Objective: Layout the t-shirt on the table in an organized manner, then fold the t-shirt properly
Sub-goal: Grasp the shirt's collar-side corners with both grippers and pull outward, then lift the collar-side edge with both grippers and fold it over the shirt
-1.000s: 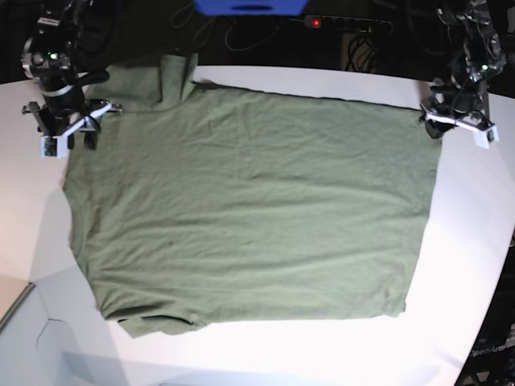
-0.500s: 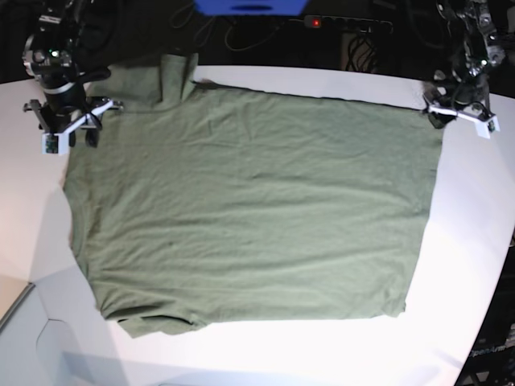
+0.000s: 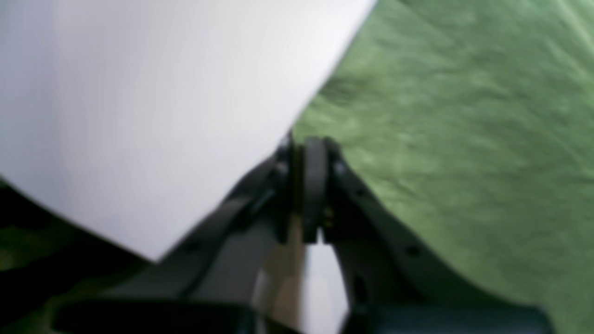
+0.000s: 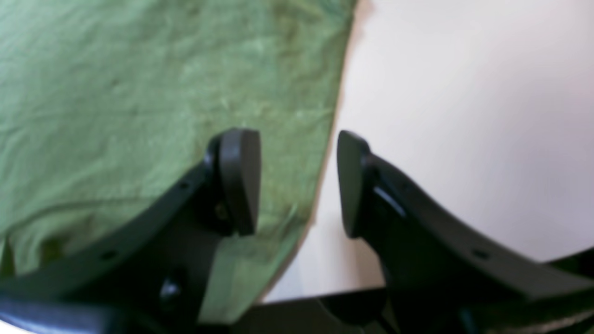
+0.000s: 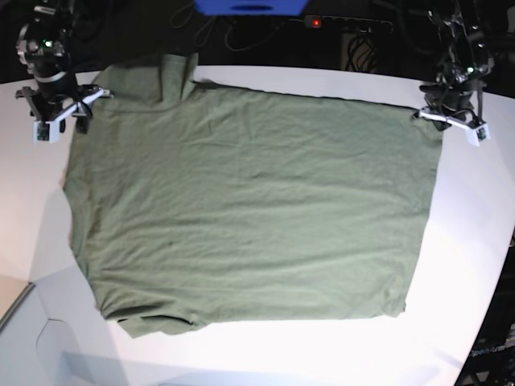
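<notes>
Two grippers raised — left gripper [image 3: 310, 185] closed; right gripper [image 4: 297, 183] parted

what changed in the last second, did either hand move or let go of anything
The left hand has shut, at the far corner of the t-shirt; whether it pinches cloth is unclear. The right hand drew back toward the far table edge, jaws open, over the shirt's edge. The shirt stayed spread flat.

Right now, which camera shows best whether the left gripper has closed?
The left wrist view: the left gripper has its jaws pressed together at the t-shirt edge. In the base view it sits small at the shirt's corner, jaws unreadable. The right wrist view doesn't show it.
</notes>
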`<state>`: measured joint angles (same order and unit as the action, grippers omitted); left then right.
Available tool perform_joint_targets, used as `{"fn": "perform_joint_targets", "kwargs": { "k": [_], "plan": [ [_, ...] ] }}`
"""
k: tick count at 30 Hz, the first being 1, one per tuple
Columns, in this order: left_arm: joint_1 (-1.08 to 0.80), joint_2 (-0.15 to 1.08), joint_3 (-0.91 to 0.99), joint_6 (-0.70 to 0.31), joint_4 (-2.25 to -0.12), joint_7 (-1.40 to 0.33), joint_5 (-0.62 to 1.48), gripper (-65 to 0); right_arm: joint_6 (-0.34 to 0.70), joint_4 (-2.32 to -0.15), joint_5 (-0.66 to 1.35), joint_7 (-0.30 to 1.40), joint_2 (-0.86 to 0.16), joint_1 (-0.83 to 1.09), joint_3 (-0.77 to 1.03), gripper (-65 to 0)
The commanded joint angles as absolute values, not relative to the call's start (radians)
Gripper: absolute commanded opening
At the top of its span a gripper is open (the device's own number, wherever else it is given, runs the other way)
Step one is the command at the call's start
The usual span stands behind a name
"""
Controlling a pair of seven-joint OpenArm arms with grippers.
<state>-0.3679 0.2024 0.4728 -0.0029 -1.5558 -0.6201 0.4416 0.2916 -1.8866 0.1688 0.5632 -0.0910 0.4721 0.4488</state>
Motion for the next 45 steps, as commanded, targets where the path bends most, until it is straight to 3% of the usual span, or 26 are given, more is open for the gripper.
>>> {"fn": "perform_joint_targets", "kwargs": {
  "k": [1, 15, 32, 35, 37, 45],
  "plan": [
    [-0.375, 0.205, 0.463, -0.005, -1.555, -0.673, 0.447, -65.0, 0.292, -1.905, 0.176, 0.542, -0.099, 0.487, 0.458, -37.5],
    [-0.372, 0.203, 0.461, -0.005, -1.555, -0.673, 0.447, -65.0, 0.294, -1.897, 0.176, 0.545, -0.048, 0.611, 0.386, -37.5],
    [-0.374, 0.203, 0.466, -0.005, -1.555, -0.673, 0.447, -65.0, 0.294, -1.774, 0.171, 0.582, -0.048, 0.607, 0.351, -38.5],
    [-0.375, 0.203, 0.466, -0.005, -1.555, -0.673, 0.447, -65.0, 0.294, -1.770, 0.171, 0.581, -0.050, 0.607, 0.323, -49.5],
    [-0.377, 0.203, 0.466, -0.005, -1.555, -0.673, 0.447, -65.0, 0.294, -1.770, 0.171, 0.581, -0.050, 0.607, 0.321, -63.6],
    [-0.380, 0.203, 0.467, -0.005, -1.612, -0.673, 0.453, -65.0, 0.292, -1.851, 0.174, 0.581, -0.048, 0.590, 0.346, -65.0]
  ]
}}
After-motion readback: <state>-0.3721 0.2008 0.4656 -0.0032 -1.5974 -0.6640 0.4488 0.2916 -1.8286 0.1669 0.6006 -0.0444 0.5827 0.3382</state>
